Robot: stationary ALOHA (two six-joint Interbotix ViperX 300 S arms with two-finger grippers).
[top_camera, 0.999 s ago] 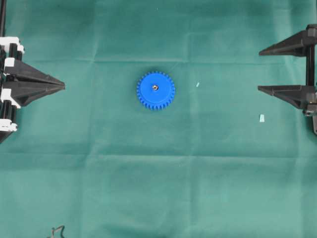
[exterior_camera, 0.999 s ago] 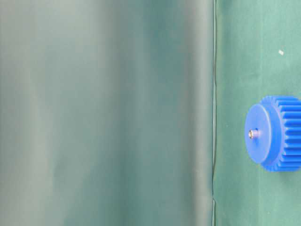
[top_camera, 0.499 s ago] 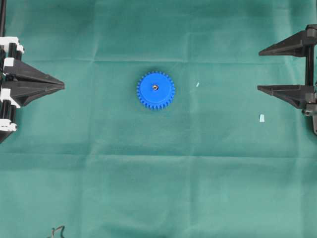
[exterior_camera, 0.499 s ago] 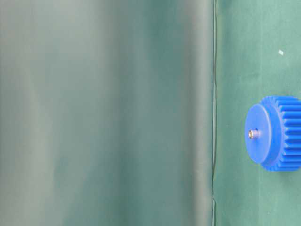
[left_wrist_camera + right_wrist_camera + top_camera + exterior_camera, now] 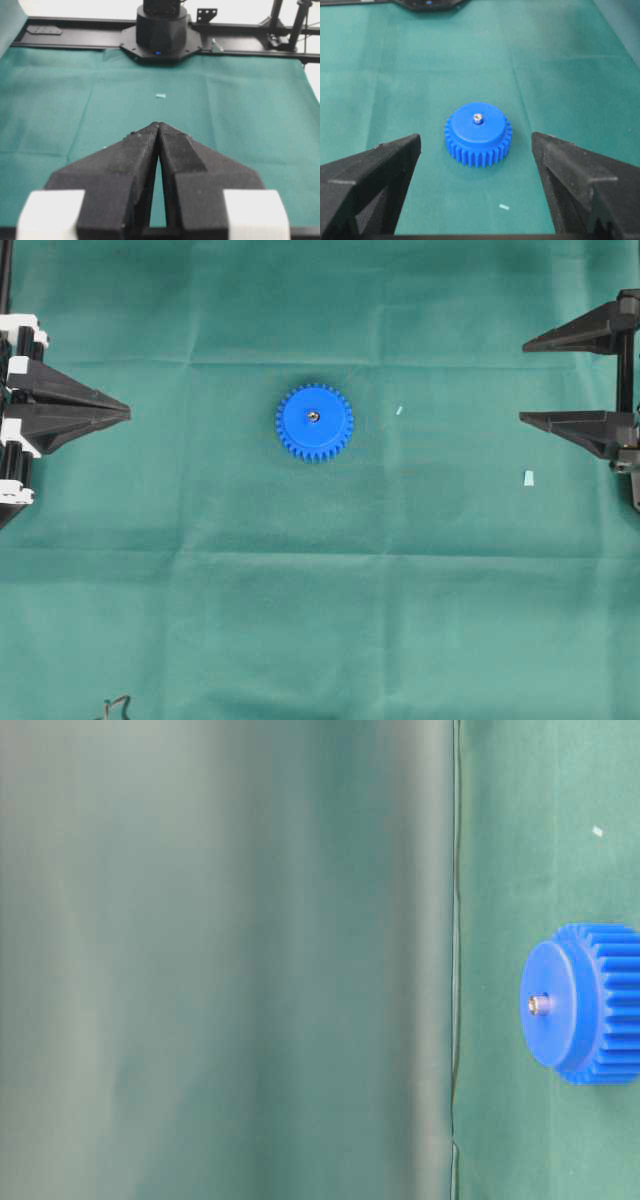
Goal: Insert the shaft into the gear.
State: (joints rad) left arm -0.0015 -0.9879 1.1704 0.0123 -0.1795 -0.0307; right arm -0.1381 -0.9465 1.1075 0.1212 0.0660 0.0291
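The blue gear (image 5: 314, 423) lies flat on the green cloth at mid-table. The silvery shaft (image 5: 313, 416) stands upright in its hub, its shiny end poking just above the top face. The table-level view shows the gear (image 5: 585, 1003) with the shaft (image 5: 538, 1004) protruding slightly. In the right wrist view the gear (image 5: 477, 135) and shaft (image 5: 478, 118) sit ahead between the wide-apart fingers (image 5: 380, 170). My left gripper (image 5: 128, 412) rests shut and empty at the left edge, tips together (image 5: 159, 124). My right gripper (image 5: 524, 381) is open and empty at the right edge, far from the gear.
Small pale-blue scraps (image 5: 528, 477) lie on the cloth, one right of the gear (image 5: 399, 410) and one near the right gripper. The right arm's black base (image 5: 161, 30) stands at the cloth's far edge in the left wrist view. A backdrop seam (image 5: 455, 960) rises behind the table.
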